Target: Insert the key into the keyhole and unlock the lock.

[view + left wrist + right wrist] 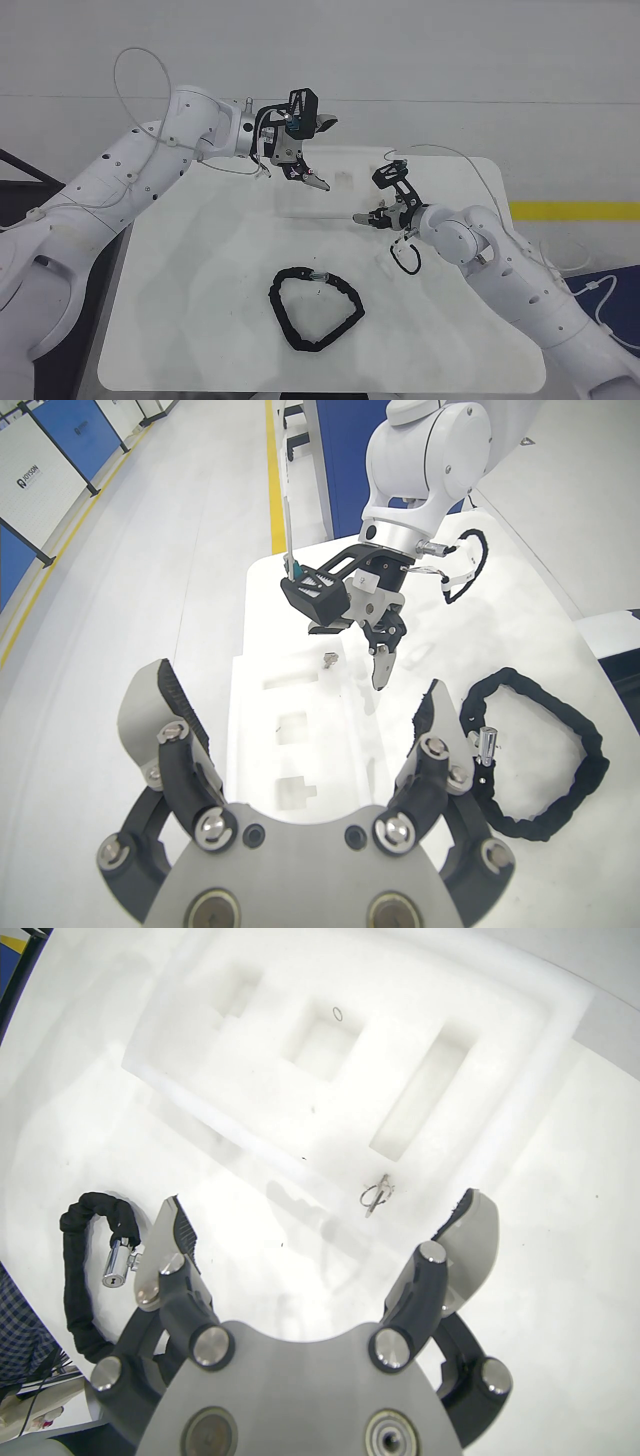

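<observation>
One key (377, 1193) on its wire ring, standing upright in the white surface just beside the long recess of the foam tray (505, 1093). It sits just ahead of the right gripper (322, 1213), roughly in line with the gap between the fingers (175, 1228) and nearer the right-hand finger, not touched. Right fingers spread wide, holding nothing. One chain lock (315, 310), a black sleeved loop with one chrome lock cylinder (117, 1263). The cylinder is just outside the right gripper's other finger and its keyhole end faces the wrist camera. One tray with three recesses, and one small loose ring (338, 1014) in the middle recess, well beyond the fingertips. Left gripper (300, 685) also wide open and empty, off the surface, with the tray's recesses showing between its fingers and the chain lock outside one finger. Right arm is out over the table (200, 330), wrist bent so the gripper slants down toward the tray with tips well above it. Left arm is raised higher and its gripper is angled down toward the tray from the opposite end. The two grippers are apart.
</observation>
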Robot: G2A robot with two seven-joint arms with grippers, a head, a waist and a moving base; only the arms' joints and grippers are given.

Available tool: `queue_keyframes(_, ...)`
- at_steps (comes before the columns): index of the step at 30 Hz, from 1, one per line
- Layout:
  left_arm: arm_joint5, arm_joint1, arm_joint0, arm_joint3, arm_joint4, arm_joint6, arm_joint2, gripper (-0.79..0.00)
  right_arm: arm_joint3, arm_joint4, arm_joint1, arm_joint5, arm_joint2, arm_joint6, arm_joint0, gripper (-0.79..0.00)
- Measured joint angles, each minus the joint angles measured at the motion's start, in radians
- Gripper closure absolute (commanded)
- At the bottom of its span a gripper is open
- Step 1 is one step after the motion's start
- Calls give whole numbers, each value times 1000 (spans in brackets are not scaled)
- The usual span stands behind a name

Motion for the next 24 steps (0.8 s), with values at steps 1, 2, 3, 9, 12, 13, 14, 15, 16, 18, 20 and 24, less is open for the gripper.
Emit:
queue_keyframes(1,0,0,0,0,0,0,0,-785,-2,-7,0,1,1,4,0,-785)
queue_keyframes(2,0,0,0,0,0,0,0,-785,-5,-11,-1,1,5,11,-1,-785)
queue_keyframes(3,0,0,0,0,0,0,0,-785,-7,-10,-1,0,9,20,1,-785)
queue_keyframes(9,0,0,0,0,0,0,0,-785,22,32,-12,-7,29,95,25,-782)
queue_keyframes(12,0,0,0,0,0,0,0,-785,52,64,-21,-9,29,121,41,-683)
queue_keyframes(13,0,0,0,0,0,0,0,-785,61,68,-24,-10,28,127,46,-662)
queue_keyframes(14,0,0,0,0,0,0,0,-785,71,70,-29,-12,25,130,53,-616)
queue_keyframes(15,0,0,0,0,0,0,0,-785,78,70,-32,-13,23,132,57,-526)
queue_keyframes(16,0,0,0,0,0,0,0,-785,86,68,-35,-12,20,134,62,-474)
queue_keyframes(18,0,0,0,0,0,0,0,-785,96,61,-41,-4,16,139,69,-385)
queue_keyframes(20,0,0,0,0,0,0,0,-785,104,48,-46,11,12,148,77,-360)
queue_keyframes(24,0,0,0,0,0,0,0,-785,114,26,-55,50,8,167,89,-339)
